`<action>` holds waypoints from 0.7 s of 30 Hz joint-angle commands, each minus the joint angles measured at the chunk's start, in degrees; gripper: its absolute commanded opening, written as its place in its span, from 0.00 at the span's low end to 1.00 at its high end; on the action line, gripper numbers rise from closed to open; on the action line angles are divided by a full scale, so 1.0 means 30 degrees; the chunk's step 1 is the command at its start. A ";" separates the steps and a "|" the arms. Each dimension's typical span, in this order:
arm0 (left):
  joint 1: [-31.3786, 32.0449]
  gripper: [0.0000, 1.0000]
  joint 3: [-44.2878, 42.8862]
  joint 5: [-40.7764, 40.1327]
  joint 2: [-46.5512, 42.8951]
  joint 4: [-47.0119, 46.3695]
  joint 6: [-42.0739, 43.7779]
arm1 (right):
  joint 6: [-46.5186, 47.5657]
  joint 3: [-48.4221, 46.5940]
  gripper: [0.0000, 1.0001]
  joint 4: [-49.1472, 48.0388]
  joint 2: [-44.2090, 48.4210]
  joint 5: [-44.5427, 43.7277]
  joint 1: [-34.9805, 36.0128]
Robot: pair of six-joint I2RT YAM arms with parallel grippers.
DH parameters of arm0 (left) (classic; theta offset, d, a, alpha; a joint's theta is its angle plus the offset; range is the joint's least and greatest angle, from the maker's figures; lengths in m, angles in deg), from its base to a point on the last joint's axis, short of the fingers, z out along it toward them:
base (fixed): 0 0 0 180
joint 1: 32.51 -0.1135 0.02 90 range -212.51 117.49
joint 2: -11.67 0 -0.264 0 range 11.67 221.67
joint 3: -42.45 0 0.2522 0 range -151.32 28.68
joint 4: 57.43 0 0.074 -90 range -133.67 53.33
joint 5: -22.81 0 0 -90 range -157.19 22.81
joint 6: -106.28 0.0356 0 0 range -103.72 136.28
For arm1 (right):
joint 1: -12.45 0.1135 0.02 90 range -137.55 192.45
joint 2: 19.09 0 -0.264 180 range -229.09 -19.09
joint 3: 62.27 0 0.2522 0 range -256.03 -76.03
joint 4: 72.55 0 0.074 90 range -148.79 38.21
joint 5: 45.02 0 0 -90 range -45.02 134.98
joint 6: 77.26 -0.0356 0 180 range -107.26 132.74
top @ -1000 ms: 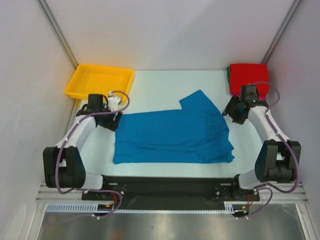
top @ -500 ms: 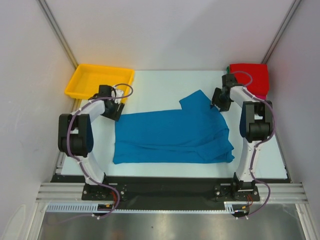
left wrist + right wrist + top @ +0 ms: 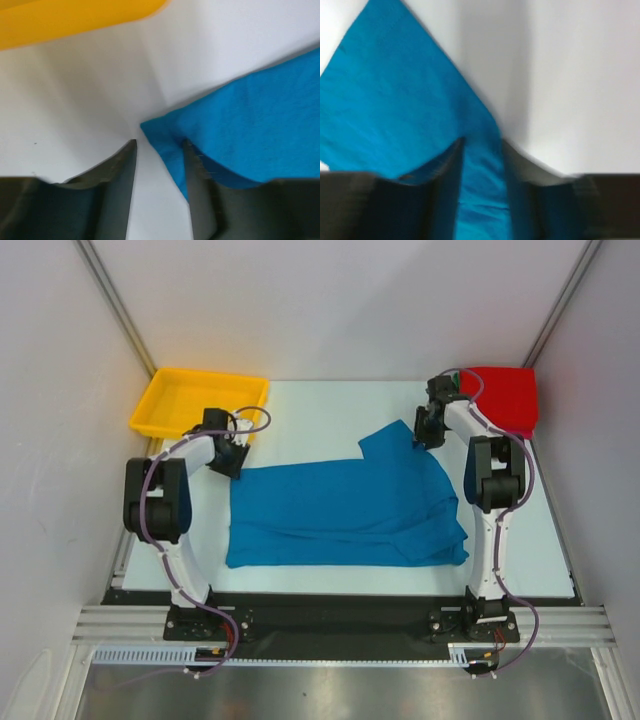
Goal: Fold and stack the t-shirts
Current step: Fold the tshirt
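A bright blue t-shirt [image 3: 345, 510] lies spread across the middle of the white table, one sleeve pointing to the far right. My left gripper [image 3: 232, 462] is down at its far left corner. In the left wrist view the jaws [image 3: 159, 145] stand apart, with the blue corner [image 3: 250, 130] against the right finger. My right gripper [image 3: 420, 435] sits at the right edge of the far sleeve, short of its tip. Its jaws [image 3: 482, 142] straddle a strip of the blue cloth [image 3: 395, 100], still apart. A folded red t-shirt [image 3: 500, 395] lies at the far right corner.
A yellow plastic tray [image 3: 160, 400] stands at the far left corner, close behind my left gripper, and shows along the top of the left wrist view [image 3: 75, 17]. White walls close in the table on three sides.
Both arms have reached farther out, bringing the grippers onto the blue shirt's far left corner and far sleeve. Both pairs of jaws have narrowed.
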 commanded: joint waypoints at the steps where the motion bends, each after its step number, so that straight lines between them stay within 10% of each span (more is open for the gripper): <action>1: 0.0219 0.36 -0.0343 0.0755 0.0614 0.0189 -0.0013 | 0.0160 -0.0331 0.35 0.0841 -0.0492 -0.0129 0.0175; 5: 0.0219 0.03 -0.0198 0.1926 0.0411 0.0073 0.0075 | 0.0246 -0.0009 0.00 0.0810 0.0385 -0.0687 0.0145; 21: 0.0219 0.00 0.3254 0.4093 -0.7176 -0.0429 0.3323 | -0.1183 1.0148 0.00 0.0752 1.3182 -0.3208 0.0349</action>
